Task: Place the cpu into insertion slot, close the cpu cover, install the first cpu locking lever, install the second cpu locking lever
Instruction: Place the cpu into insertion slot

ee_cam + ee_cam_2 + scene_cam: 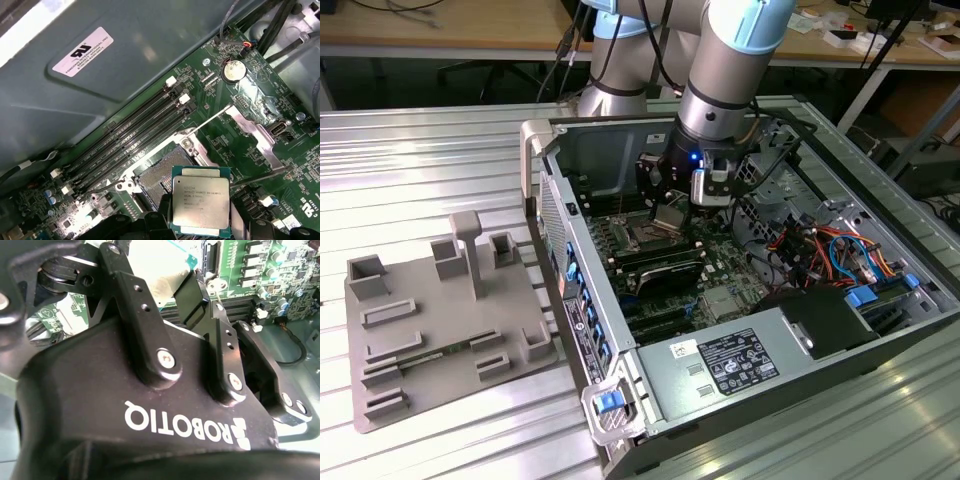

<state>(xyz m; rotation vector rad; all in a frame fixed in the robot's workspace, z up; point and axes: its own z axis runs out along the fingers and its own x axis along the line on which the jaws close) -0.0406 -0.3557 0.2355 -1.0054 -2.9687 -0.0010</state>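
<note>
My gripper hangs inside the open computer case, shut on the cpu, a flat square chip with a silver-grey top. In the first wrist view the chip hovers just beside and above the insertion slot, which lies open with its dark pin field bare. The cpu cover, a silver metal frame, is swung back away from the slot. A thin locking lever stands raised beside it. In the second wrist view the black fingers clamp the pale chip. In the exterior view the slot sits just below the gripper.
Long black memory slots run beside the socket on the green board. The case wall and cable bundles hem in the arm. A grey fixture plate lies on the metal table at the exterior view's left.
</note>
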